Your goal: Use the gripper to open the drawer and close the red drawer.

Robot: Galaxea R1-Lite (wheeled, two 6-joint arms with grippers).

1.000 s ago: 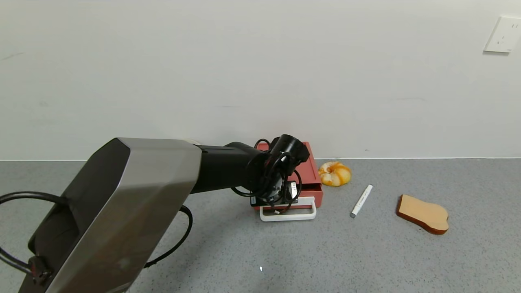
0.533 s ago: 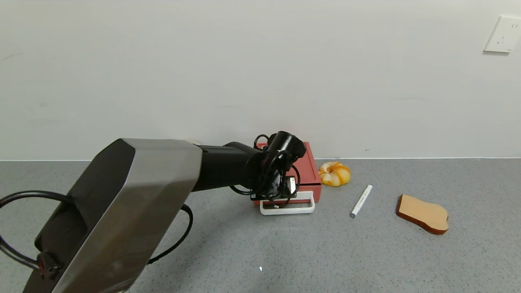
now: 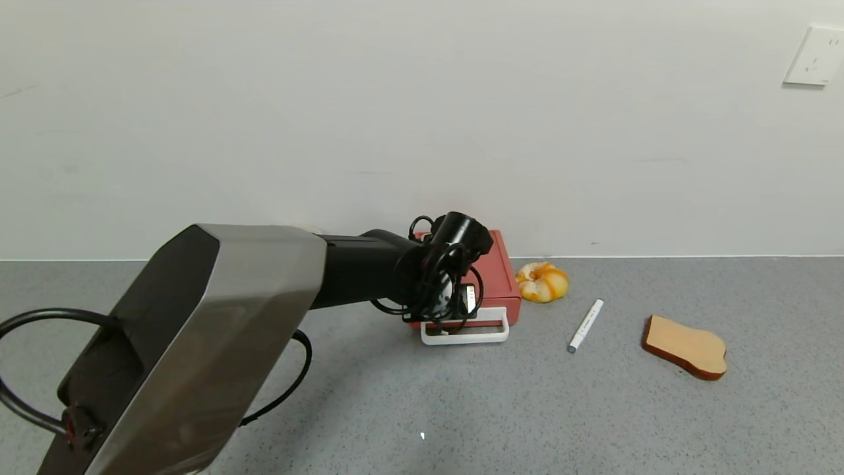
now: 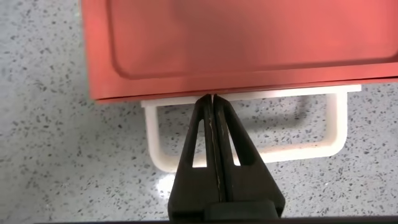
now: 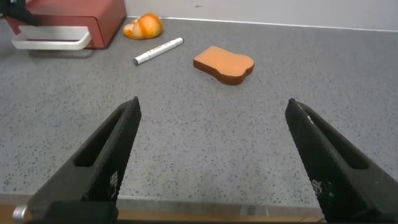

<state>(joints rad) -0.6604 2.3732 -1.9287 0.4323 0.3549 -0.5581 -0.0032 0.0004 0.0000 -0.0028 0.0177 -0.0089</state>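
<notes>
**Head view: left arm at the red drawer, clutter to the right**

Head view, lower left: silver-and-black left arm fills the foreground and reaches toward frame centre, its black wrist and looping cables hiding the drawer's left half.

Left gripper [image 3: 455, 315]: at frame centre, tips down inside the white loop handle [image 3: 465, 332]. In the left wrist view the gripper [image 4: 214, 106] has its two fingers [image 4: 200, 134] pressed together with nothing between them, their tips at the drawer's front edge, inside the loop of the handle [image 4: 249, 155].

Drawer [image 3: 498, 277]: salmon-red, flat, low; centre of the frame, its back close to the wall. The wrist view shows the drawer [image 4: 224, 43] with only a thin white strip showing between the red body and the handle.

Right of the drawer, on the grey speckled table [image 3: 527, 409]:
- orange-and-white round piece [image 3: 542, 282], just beside the drawer;
- white marker [image 3: 585, 325], lying at a slant, farther right;
- tan bread-slice shape [image 3: 686, 346], right of the marker, apart from it.

Right gripper [image 5: 214, 155]: seen only in its own wrist view, fingers spread wide above bare tabletop, well apart from the drawer.

Upper right corner: white wall socket [image 3: 815, 56].
</notes>
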